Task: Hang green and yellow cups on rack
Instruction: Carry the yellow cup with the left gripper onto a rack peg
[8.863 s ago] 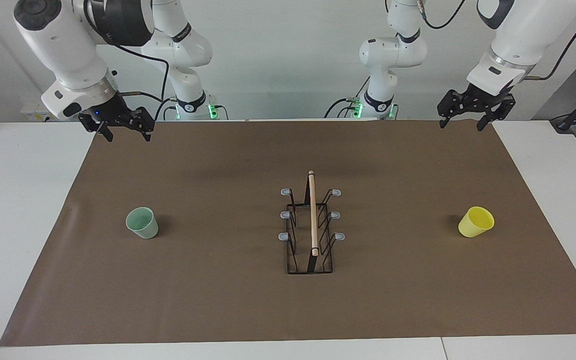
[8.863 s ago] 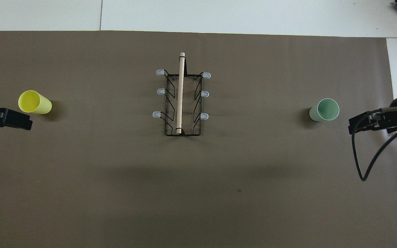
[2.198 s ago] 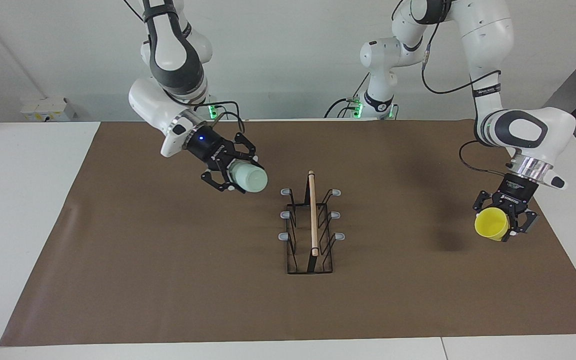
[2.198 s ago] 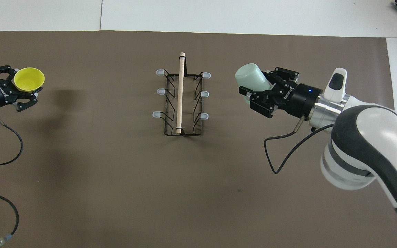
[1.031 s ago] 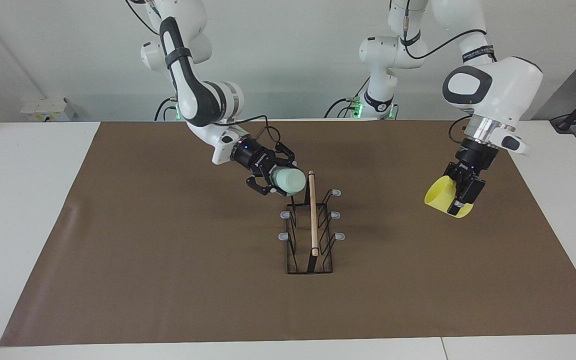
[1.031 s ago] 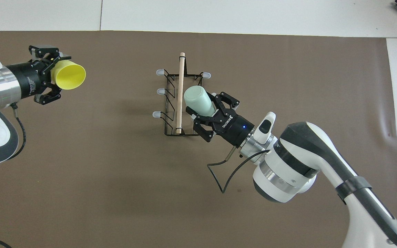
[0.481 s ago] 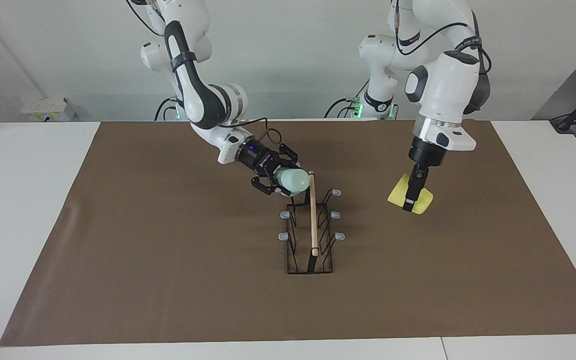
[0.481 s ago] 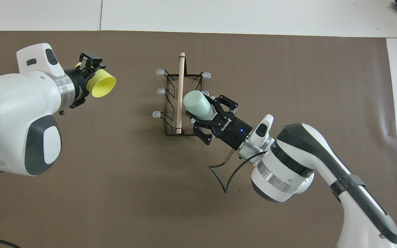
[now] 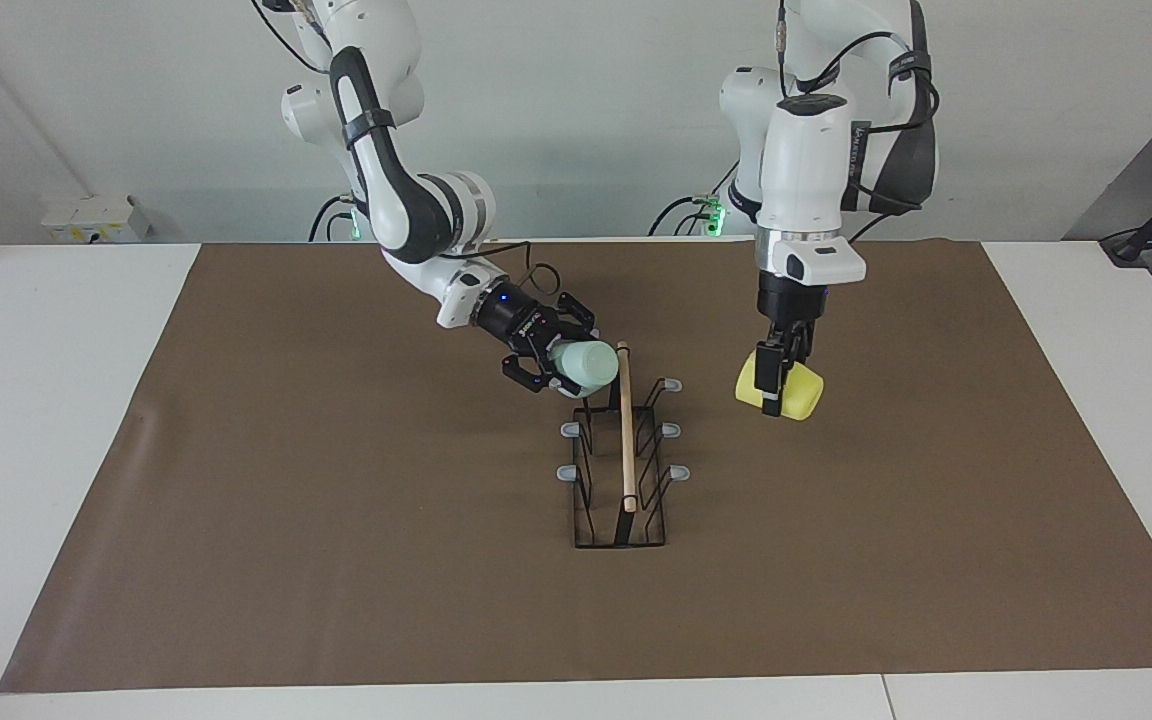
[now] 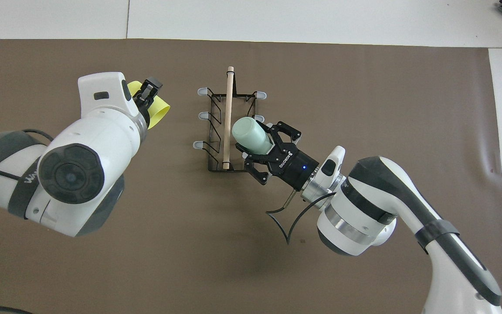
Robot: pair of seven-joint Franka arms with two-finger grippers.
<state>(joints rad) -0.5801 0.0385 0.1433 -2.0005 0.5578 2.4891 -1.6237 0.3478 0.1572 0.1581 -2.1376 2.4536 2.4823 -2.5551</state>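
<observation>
While my right gripper (image 9: 558,368) pinches the green cup (image 9: 583,368) at the rack (image 9: 622,450), I should seat its mouth squarely over a prong; left gripper (image 9: 774,385) grips the yellow cup (image 9: 802,393).

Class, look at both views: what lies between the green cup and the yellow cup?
The rack's wooden rod: both views show it between the green cup and yellow cup.

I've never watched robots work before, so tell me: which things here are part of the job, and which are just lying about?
Part of the job:
- pale mint green plastic cup, held by the right gripper at the rack
- bright yellow plastic cup, held by the left gripper in the air beside the rack
- black wire rack with a wooden rod

Just lying about:
- brown paper mat covering the white table
</observation>
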